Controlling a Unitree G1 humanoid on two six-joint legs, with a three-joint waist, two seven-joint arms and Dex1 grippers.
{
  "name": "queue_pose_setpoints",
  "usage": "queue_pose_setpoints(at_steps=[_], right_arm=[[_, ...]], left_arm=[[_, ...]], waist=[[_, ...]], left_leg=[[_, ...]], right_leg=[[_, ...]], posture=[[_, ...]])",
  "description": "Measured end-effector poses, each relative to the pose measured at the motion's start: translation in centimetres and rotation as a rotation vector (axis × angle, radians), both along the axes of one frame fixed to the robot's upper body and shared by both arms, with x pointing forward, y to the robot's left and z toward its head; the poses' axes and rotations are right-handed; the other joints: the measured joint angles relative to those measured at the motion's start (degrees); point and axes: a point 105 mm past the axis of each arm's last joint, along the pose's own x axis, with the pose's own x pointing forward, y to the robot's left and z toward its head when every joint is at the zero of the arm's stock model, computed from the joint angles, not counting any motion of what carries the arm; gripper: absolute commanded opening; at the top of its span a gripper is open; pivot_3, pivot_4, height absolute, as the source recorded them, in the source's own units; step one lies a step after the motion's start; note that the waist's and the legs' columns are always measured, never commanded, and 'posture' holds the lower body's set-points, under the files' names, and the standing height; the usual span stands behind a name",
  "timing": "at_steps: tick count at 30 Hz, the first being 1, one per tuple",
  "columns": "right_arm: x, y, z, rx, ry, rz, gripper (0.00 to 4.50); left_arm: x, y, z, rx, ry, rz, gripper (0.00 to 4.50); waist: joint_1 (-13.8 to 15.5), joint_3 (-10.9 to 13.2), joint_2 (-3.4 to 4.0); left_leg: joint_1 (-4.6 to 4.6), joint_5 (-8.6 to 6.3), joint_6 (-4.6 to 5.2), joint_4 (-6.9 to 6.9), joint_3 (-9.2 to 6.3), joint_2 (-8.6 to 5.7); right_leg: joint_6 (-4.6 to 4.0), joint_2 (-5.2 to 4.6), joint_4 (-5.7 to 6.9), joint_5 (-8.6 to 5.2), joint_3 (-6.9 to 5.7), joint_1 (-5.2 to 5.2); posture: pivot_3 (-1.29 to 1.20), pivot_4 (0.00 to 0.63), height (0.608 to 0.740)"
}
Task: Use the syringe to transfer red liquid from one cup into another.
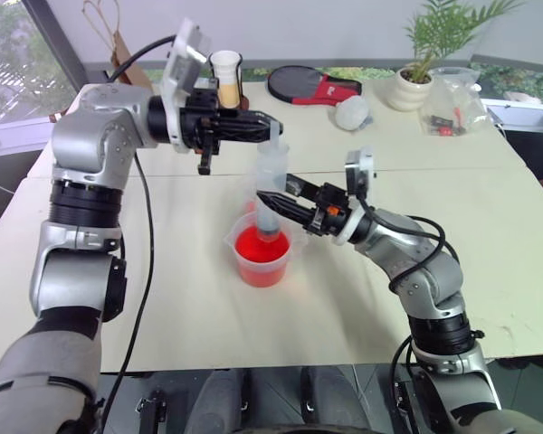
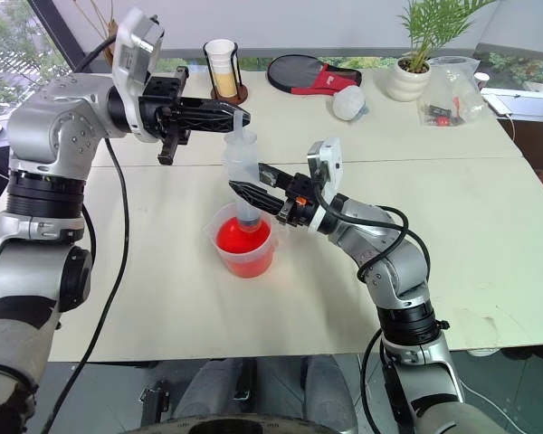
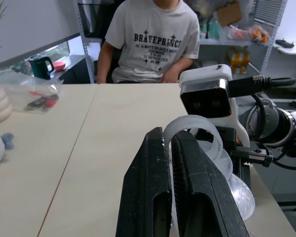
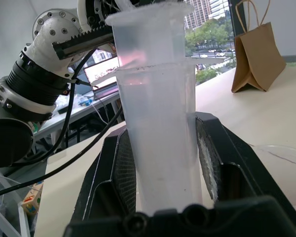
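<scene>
**Drawing up, nothing moved across yet**

Syringe (image 2: 242,181) stands tip-down in the red cup (image 2: 244,244) on the desk (image 2: 489,226). Right pincer (image 2: 246,194) clamps its barrel; left pincer (image 2: 238,117) pinches the plunger top. Carrying liquid to the second cup remains

Syringe (image 1: 270,194) tip submerged, hidden in red liquid (image 1: 261,246).

- The syringe (image 4: 158,133): frosted, translucent plastic, smooth.
- The larger cup (image 1: 262,253): clear glossy plastic, its liquid (image 1: 261,246) bright red.
- The table (image 1: 199,298): matt, pale beige.
- The gripper fingers (image 3: 187,192): black and matt, with ribbed pads.
- The bag (image 4: 254,57): brown paper.
</scene>
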Motion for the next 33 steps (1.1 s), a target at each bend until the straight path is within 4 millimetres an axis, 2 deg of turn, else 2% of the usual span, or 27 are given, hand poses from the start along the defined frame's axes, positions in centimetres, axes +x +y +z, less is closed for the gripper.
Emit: queue_pose_setpoints(at_steps=[1, 4, 10, 16, 19, 23, 27, 30, 33], right_arm=[[0.0, 0.0, 0.0, -0.001, 0.0, 0.0, 1.4], [0.0, 0.0, -0.1, -0.01, -0.001, -0.001, 1.4], [-0.4, 0.6, -0.5, -0.024, 0.002, 0.038, 1.4], [0.0, 0.1, -0.1, -0.007, 0.068, 0.03, 1.4], [-0.2, -0.6, 2.0, 0.023, 0.057, 0.028, 1.4], [-0.9, -1.3, 4.6, 0.06, 0.017, 0.034, 1.4], [-0.7, -1.5, 4.5, 0.057, 0.038, 0.023, 1.4], [0.1, -1.8, 4.9, 0.07, 0.052, 0.009, 1.4], [1.5, -2.3, 7.8, 0.124, 0.028, 0.001, 1.4]], left_arm=[[0.0, 0.0, 0.0, -0.003, 0.0, 0.0, 0.05], [0.0, 0.1, 0.1, -0.009, 0.001, 0.001, 0.9], [0.3, 0.6, 0.5, -0.027, -0.005, 0.038, 3.87], [0.3, 2.1, 0.7, -0.003, -0.019, 0.08, 3.87], [0.5, 3.8, 0.8, 0.001, -0.016, 0.127, 3.87], [1.1, 6.0, -0.9, 0.018, 0.048, 0.203, 3.87], [1.8, 7.7, -3.4, 0.034, 0.124, 0.274, 3.87], [2.4, 8.6, -4.1, 0.027, 0.14, 0.331, 3.87], [2.9, 9.2, -4.6, 0.02, 0.141, 0.378, 3.87]], waist=[[0.0, 0.0, 0.0], [0.0, 0.0, 0.0], [0.0, 0.0, 0.0], [0.0, 0.0, 0.0], [0.0, 0.0, 0.0], [0.0, 0.0, 0.0], [0.1, 0.0, 0.0], [0.0, 0.0, 0.0], [0.0, 0.0, 0.0]], left_leg=[[0.0, 0.0, 0.0, 0.0, 0.0, 0.0], [0.0, 0.0, 0.0, 0.0, 0.0, 0.0], [0.0, 0.0, 0.0, 0.0, 0.0, 0.0], [0.0, 0.01, -0.01, 0.0, -0.01, 0.01], [0.0, 0.01, -0.01, -0.01, -0.02, 0.02], [0.02, 0.0, 0.0, -0.01, -0.03, 0.02], [0.01, 0.0, 0.0, -0.01, -0.03, 0.01], [0.01, 0.0, 0.0, -0.01, -0.02, 0.01], [0.02, 0.01, -0.01, -0.01, -0.02, 0.02]], right_leg=[[0.0, 0.0, 0.0, 0.0, 0.0, 0.0], [0.0, 0.0, 0.0, 0.0, 0.0, 0.0], [0.0, 0.0, 0.0, 0.0, 0.0, 0.0], [0.0, 0.01, 0.0, 0.0, 0.0, 0.0], [0.0, 0.01, -0.01, 0.0, 0.0, 0.0], [0.0, 0.0, 0.0, 0.0, 0.0, 0.01], [0.0, 0.0, 0.0, 0.0, 0.0, 0.03], [0.0, 0.0, 0.0, 0.0, 0.0, 0.02], [0.0, 0.0, 0.01, 0.0, 0.0, 0.01]], posture=[[0.0, 0.15, 0.74], [0.0, 0.15, 0.74], [0.0, 0.15, 0.74], [0.0, 0.15, 0.74], [0.0, 0.15, 0.74], [0.0, 0.15, 0.74], [0.0, 0.15, 0.74], [0.0, 0.15, 0.74], [0.0, 0.15, 0.74]])
